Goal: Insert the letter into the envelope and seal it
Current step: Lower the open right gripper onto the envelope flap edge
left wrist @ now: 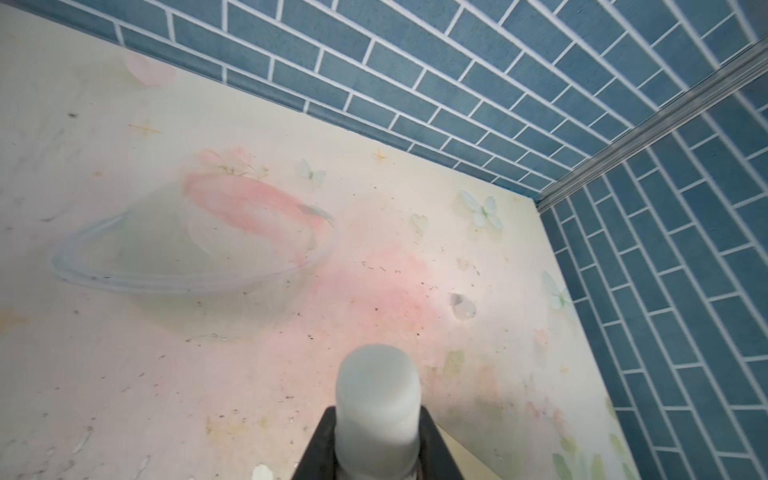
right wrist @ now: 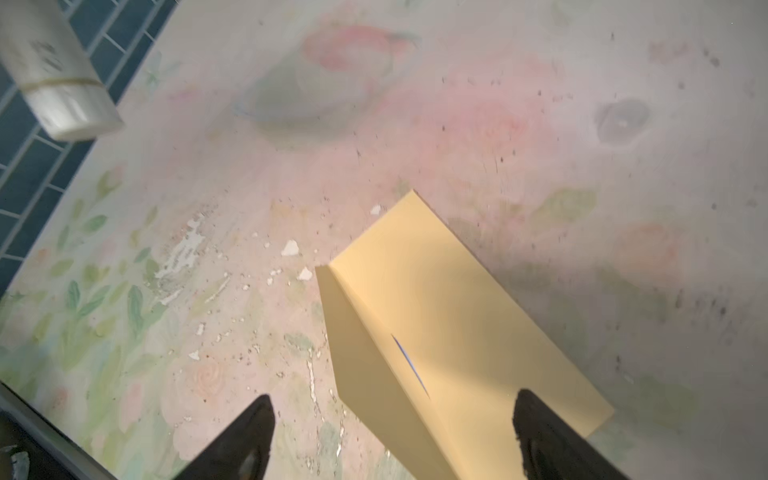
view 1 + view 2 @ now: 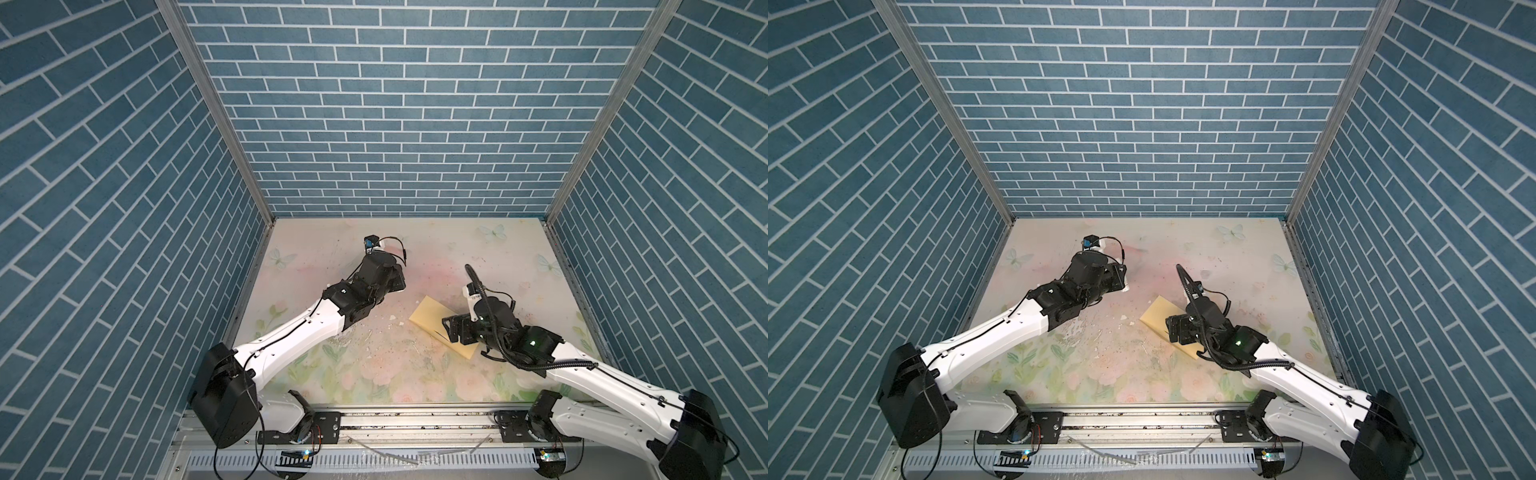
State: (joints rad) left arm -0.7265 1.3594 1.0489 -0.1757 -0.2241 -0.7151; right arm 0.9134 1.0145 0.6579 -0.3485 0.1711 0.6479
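- The envelope (image 3: 430, 319) lies on the floral table (image 3: 374, 374), right of the middle, set slantwise; a crease runs along its length.
- On this crease a thin blue-and-white sliver (image 2: 409, 365) shows; whether it is the letter, I cannot tell.
- The right gripper (image 2: 395, 436) stands over the envelope's end nearer to the robot; its jaws are wide apart and grip nothing.
- The left gripper (image 1: 376, 444) is well apart, toward the back left; its jaws are closed narrowly on a white glue stick (image 1: 376, 399), which juts out between them.
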